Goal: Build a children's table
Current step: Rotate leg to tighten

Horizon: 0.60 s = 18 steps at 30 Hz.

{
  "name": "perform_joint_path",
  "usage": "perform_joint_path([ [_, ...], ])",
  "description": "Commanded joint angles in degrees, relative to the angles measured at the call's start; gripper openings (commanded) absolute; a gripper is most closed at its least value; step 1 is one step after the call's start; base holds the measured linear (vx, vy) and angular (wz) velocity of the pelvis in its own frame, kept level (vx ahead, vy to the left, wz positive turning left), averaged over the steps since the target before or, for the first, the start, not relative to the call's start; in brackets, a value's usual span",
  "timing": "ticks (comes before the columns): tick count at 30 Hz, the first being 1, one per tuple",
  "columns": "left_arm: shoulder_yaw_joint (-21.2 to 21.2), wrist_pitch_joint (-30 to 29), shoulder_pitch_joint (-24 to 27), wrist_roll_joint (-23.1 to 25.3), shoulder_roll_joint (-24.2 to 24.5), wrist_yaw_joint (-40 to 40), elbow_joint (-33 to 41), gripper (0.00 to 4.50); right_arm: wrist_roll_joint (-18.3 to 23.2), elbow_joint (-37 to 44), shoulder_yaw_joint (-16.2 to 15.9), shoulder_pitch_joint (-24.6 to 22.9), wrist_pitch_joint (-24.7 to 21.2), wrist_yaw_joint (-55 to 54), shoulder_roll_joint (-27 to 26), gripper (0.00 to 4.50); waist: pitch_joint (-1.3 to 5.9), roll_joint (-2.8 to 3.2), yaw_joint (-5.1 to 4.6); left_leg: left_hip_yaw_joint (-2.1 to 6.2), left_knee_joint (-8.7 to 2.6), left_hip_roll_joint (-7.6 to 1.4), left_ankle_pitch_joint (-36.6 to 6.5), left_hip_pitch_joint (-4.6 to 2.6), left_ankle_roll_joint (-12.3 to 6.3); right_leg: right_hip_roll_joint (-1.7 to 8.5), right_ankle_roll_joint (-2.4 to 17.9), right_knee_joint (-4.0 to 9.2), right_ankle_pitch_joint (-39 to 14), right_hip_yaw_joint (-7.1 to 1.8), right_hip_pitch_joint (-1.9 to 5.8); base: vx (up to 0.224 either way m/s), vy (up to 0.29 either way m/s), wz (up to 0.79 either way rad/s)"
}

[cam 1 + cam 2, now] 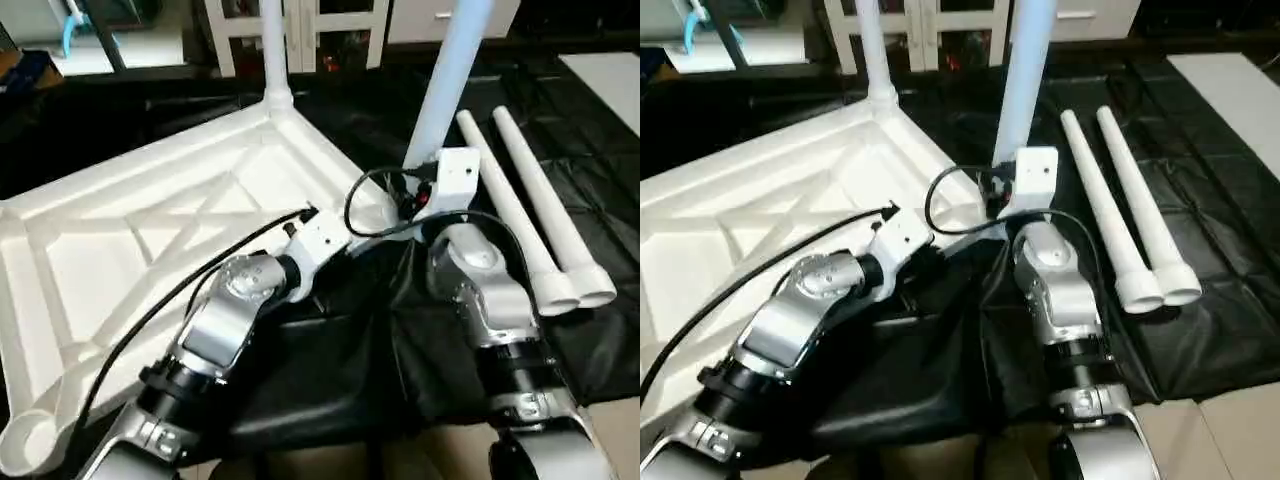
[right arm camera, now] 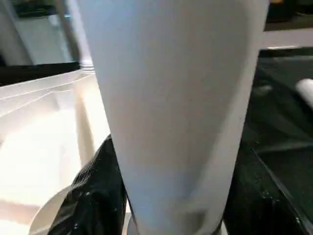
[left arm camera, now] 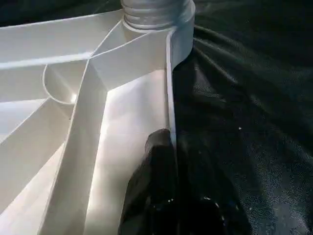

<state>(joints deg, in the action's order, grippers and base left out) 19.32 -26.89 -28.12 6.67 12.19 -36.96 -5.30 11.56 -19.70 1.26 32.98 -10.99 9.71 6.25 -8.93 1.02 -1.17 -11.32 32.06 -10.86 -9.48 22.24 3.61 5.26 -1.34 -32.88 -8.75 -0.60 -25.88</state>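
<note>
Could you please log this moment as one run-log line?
stage: second leg into table top | right gripper: around leg | left gripper: shut, on rim | loose legs: two

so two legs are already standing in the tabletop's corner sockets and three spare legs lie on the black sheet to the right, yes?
Not quite: two spare legs lie side by side on the black sheet, not three, as the left eye view shows. The rest holds: two legs stand upright at corners of the tabletop, one at the far corner and one at the near right corner, with the right gripper around it.
</note>
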Motion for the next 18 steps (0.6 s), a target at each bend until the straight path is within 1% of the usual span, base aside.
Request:
perform_joint_path([
  [1,3.8,4.2,2.9,-2.1,1.4,-6.7,1.0,0.00,1.2,-0.8,0.4,-2.4,-1.3,4.0,1.6,2.34,3.31,-0.59,0.58,0.59,-4.21,-0.61,-21.2,-0.46,-0.85,0.51,5.2,4.59,-22.0,-0.17,2.01,0.000,0.000,0.00],
  [2,3.2,4.7,4.1,-2.5,3.3,-8.5,1.7,0.00,2.4,2.8,-0.3,-4.0,-0.4,9.3,4.6,2.55,3.30,-0.57,0.59,0.51,-4.24,-0.74,-20.6,-0.49,-1.06,0.52,5.7,4.53,-20.9,-0.24,2.05,0.000,0.000,0.00],
  [3,2.4,6.4,5.5,-3.5,5.4,-11.0,2.5,0.00,5.6,7.5,-0.3,-6.1,-0.6,16.3,8.6,2.68,3.43,-0.46,0.95,0.39,-4.07,-0.88,-19.5,-0.78,-1.80,0.46,6.7,4.45,-18.5,-0.27,2.22,0.000,0.000,0.00],
  [4,2.2,6.5,5.7,-3.8,5.8,-11.5,2.7,0.00,6.2,8.4,-0.3,-6.5,-0.7,17.7,9.3,2.69,3.43,-0.49,1.23,0.24,-3.96,-0.94,-18.1,-0.75,-2.82,0.45,7.9,4.19,-15.4,-0.37,2.49,0.000,0.000,0.00],
  [5,1.9,6.9,6.2,-4.3,6.5,-12.4,3.0,0.00,7.6,10.3,-0.3,-7.4,-1.1,20.4,10.8,2.76,3.50,-0.51,1.41,0.15,-3.84,-0.94,-17.0,-0.71,-3.38,0.47,8.7,4.03,-13.8,-0.39,2.60,0.059,-0.015,0.05],
  [6,1.7,6.9,6.5,-4.7,7.1,-13.0,3.3,0.00,8.4,11.7,-0.4,-8.1,-1.4,22.5,12.2,2.88,3.60,-0.18,1.74,-0.01,-3.68,-0.98,-14.7,-0.77,-4.42,0.55,10.3,3.61,-10.7,-0.44,2.68,0.062,-0.010,0.03],
  [7,1.3,7.2,6.7,-4.9,7.7,-13.4,3.3,0.00,9.5,13.8,-0.8,-9.2,-2.4,25.5,14.2,3.01,3.68,0.00,1.88,-0.04,-3.49,-1.01,-11.5,-0.66,-5.21,0.41,12.0,3.14,-6.6,-0.37,2.96,0.062,-0.010,0.03],
  [8,1.2,7.4,6.7,-4.9,8.0,-13.5,3.2,0.00,9.8,14.5,-0.8,-9.6,-2.8,26.5,15.0,3.15,3.89,-0.08,2.02,-0.09,-3.30,-1.06,-9.8,-0.73,-5.62,0.41,12.9,2.87,-4.1,-0.35,3.13,0.058,0.002,0.01],
  [9,0.5,8.5,6.9,-5.3,9.6,-14.2,2.3,0.00,12.1,18.9,-0.5,-12.2,-5.7,32.6,19.6,3.15,3.82,0.02,2.19,-0.14,-3.10,-0.85,-7.3,-0.65,-6.91,0.06,14.2,2.43,0.5,-0.33,3.50,0.057,0.013,0.02],
  [10,0.0,9.1,7.0,-5.8,10.9,-15.0,1.9,0.00,12.6,21.6,-0.2,-14.3,-6.5,37.0,23.4,3.19,3.96,0.03,2.77,-0.20,-2.82,-1.00,-5.1,-0.84,-8.21,0.19,15.1,1.98,4.6,-0.47,3.65,0.057,0.013,0.02],
  [11,0.0,9.1,7.0,-5.8,10.9,-15.0,1.9,0.00,12.6,21.6,-0.2,-14.3,-6.5,37.0,23.4,3.19,3.92,-0.02,2.96,-0.17,-2.82,-0.92,-4.4,-0.64,-8.73,0.19,15.2,1.91,5.6,-0.39,3.93,0.000,0.000,0.00],
  [12,-0.2,9.2,7.0,-6.0,11.3,-15.5,1.9,0.00,12.3,21.9,-0.1,-14.7,-6.3,37.7,24.3,3.35,3.83,0.15,3.07,-0.29,-2.73,-0.93,-4.3,-0.65,-9.28,0.45,15.7,1.88,5.6,-0.38,3.72,0.000,0.000,0.00],
  [13,-0.6,9.5,7.2,-6.6,12.0,-16.5,2.2,0.00,12.9,22.6,0.3,-15.6,-6.4,39.4,26.1,3.35,3.68,0.11,2.86,-0.37,-2.80,-0.93,-5.8,-0.58,-9.28,0.60,16.1,2.14,2.8,-0.30,3.68,0.000,0.000,0.00],
  [14,-0.7,9.6,7.3,-6.8,12.2,-16.9,2.4,0.00,13.4,22.8,0.4,-16.0,-6.4,40.2,26.8,3.35,3.62,0.06,2.93,-0.35,-2.90,-1.01,-6.7,-0.67,-8.95,0.69,16.0,2.33,0.8,-0.29,3.71,0.000,0.000,0.00],
  [15,-0.9,9.9,7.4,-7.0,12.5,-17.2,2.3,0.00,14.2,23.1,0.8,-16.3,-6.8,40.9,27.3,3.35,3.40,0.13,2.86,-0.29,-3.10,-1.11,-9.1,-0.70,-8.24,0.84,15.7,2.74,-3.9,-0.31,3.64,0.000,0.000,0.00],
  [16,-1.0,10.1,7.4,-7.1,12.7,-17.5,2.1,0.00,14.8,23.2,1.1,-16.5,-6.8,41.6,27.5,3.35,3.23,0.02,2.76,-0.28,-3.27,-1.14,-11.0,-0.74,-7.30,0.94,14.9,3.20,-8.5,-0.36,3.49,0.000,0.000,0.00],
  [17,-1.0,10.3,7.5,-7.1,12.8,-17.8,2.0,0.00,15.1,23.1,1.2,-16.5,-7.0,41.9,27.6,3.35,3.22,-0.02,2.69,-0.25,-3.32,-1.15,-11.8,-0.78,-6.86,0.98,14.6,3.33,-10.2,-0.38,3.46,0.000,0.000,0.00],
  [18,-1.0,10.4,7.5,-7.2,12.9,-18.0,2.0,0.00,15.3,23.1,1.2,-16.6,-7.2,42.2,27.8,3.35,3.15,0.03,2.61,-0.17,-3.41,-1.16,-12.5,-0.80,-6.11,0.97,13.8,3.53,-12.6,-0.38,3.31,0.000,0.000,0.00],
])
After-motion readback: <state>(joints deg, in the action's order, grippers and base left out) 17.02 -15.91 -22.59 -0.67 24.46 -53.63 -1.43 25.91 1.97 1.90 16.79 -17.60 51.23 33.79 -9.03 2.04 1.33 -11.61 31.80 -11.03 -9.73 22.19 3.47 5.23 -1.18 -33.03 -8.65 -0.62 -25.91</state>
